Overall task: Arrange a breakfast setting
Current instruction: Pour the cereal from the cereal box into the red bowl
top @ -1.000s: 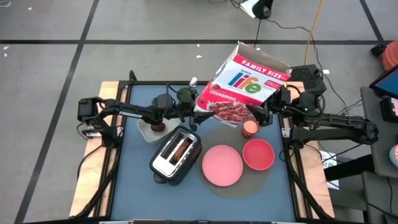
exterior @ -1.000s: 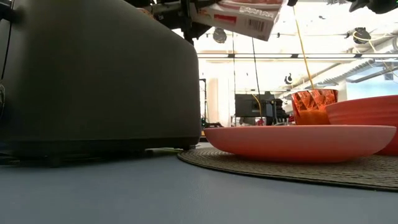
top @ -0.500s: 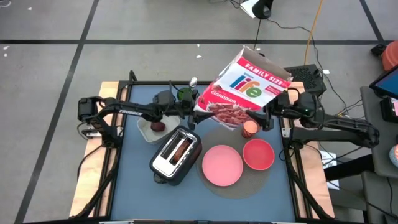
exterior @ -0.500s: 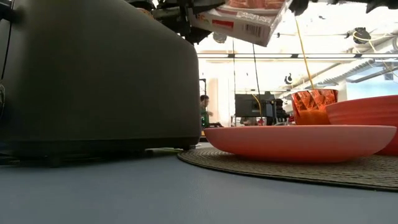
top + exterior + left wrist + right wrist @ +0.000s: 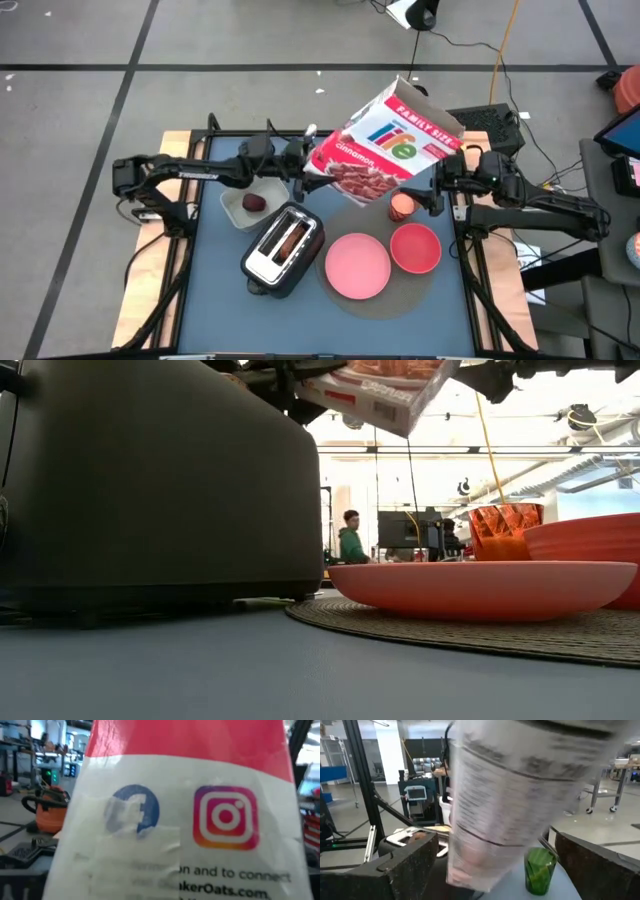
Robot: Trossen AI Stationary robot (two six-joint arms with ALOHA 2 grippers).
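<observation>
A red and white cereal box (image 5: 385, 140) hangs tilted above the table's far middle, its open top toward the far right. My left gripper (image 5: 298, 165) is shut on its lower left end. My right gripper (image 5: 432, 190) is open at the box's right side; its fingers (image 5: 405, 865) stand on either side of the box's narrow edge (image 5: 490, 820) with gaps showing. Below are the pink cup (image 5: 402, 205), the red bowl (image 5: 415, 247) and the pink plate (image 5: 357, 265), all on a round woven mat (image 5: 400, 292). Bread (image 5: 291, 238) sticks in the toaster (image 5: 283, 245). My left gripper holds the cereal box by its lower end, at the narrow side panel (image 5: 185, 820) with the printed logos. It comes in level from the table's left. The box fills the wrist view and hides the fingers. The box is lifted clear and tilted.
A dark red fruit (image 5: 254, 203) lies in a white container (image 5: 243, 208) left of the toaster. A green cup (image 5: 540, 870) stands at the far side under the box. In the low view the toaster (image 5: 150, 480) fills the left and the plate (image 5: 480, 585) the right.
My left gripper has turned a little, swinging the cereal box so that its top points more to the right. My right gripper has come down and tipped down toward level. The fruit's container is now uncovered.
</observation>
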